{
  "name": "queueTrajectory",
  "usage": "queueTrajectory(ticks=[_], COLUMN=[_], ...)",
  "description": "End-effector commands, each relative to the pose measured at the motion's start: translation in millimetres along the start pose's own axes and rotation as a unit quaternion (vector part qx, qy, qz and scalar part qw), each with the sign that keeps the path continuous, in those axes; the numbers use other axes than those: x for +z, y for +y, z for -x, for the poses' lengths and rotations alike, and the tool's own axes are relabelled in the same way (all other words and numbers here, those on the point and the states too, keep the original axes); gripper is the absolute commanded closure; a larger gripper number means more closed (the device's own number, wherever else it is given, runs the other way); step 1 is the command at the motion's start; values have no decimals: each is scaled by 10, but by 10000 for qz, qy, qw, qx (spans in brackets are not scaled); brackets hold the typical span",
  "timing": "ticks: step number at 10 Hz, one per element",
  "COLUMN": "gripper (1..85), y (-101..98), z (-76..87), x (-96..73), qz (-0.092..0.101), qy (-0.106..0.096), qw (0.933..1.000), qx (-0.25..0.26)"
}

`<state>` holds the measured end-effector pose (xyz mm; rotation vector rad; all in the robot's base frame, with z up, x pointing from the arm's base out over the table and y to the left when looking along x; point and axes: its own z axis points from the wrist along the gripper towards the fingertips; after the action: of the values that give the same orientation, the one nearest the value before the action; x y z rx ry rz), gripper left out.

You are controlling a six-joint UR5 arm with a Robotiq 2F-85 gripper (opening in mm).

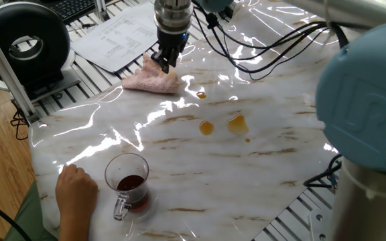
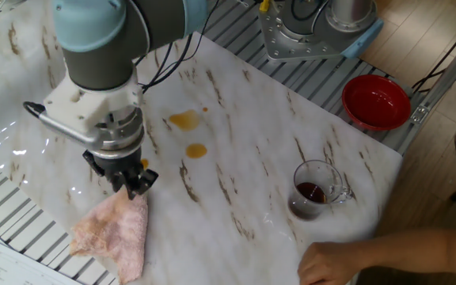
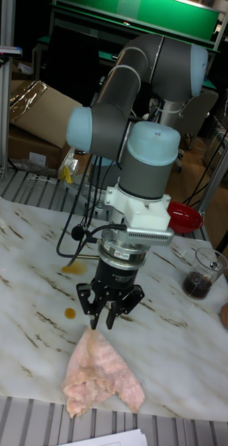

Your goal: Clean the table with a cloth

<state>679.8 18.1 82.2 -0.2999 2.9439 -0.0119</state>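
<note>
The cloth point(image 1: 154, 78) is a pale-pink fluffy rag, lying bunched near the table's edge by the paper sheets; it also shows as cloth point(image 2: 115, 232) and cloth point(image 3: 100, 371). The table point(image 1: 260, 167) is a glossy marble-patterned sheet with several amber spill spots point(image 1: 207, 127) near its middle. My gripper point(image 1: 164, 62) points straight down over the cloth's end nearest the spills. In the tall fixed view the gripper point(image 3: 102, 323) stands open, its fingertips just above the cloth with nothing between them. The other fixed view shows the gripper point(image 2: 132, 185) at the cloth's upper corner.
A glass mug point(image 1: 129, 181) of dark liquid stands near the front edge, with a person's hand point(image 1: 76, 191) beside it. A red bowl point(image 2: 376, 98) sits off the sheet. Printed papers point(image 1: 122, 30) and a black round device point(image 1: 25, 43) lie beyond the cloth. Cables point(image 1: 293, 40) trail across the far side.
</note>
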Motion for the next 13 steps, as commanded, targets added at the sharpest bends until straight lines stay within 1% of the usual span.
queueTrajectory(ticks=[1, 2, 3, 4, 5, 6, 8, 9, 10, 11, 12, 13], gripper=[483, 437, 403, 390, 383, 370, 357, 297, 237, 137, 53, 17], y=[-32, -39, -31, -56, -69, -97, -85, -95, -104, -153, -201, -224], z=[126, 268, 406, 482, 472, 484, 535, 478, 456, 384, 332, 321], x=[48, 200, 363, 497, 589, 621, 677, 717, 757, 811, 908, 1022], qz=[-20, 41, 91, 75, 61, -36, -50, -24, -4, 3, 56, 115], qy=[-158, -45, 38, 104, 281, 366, 433, 573, 626, 741, 763, 682], qw=[9999, 9998, 9997, 9996, 9994, 9990, 9986, 9973, 9964, 9940, 9920, 9919], qx=[-26, -171, -211, -247, -209, -241, -297, -464, -577, -800, -1001, -1063])
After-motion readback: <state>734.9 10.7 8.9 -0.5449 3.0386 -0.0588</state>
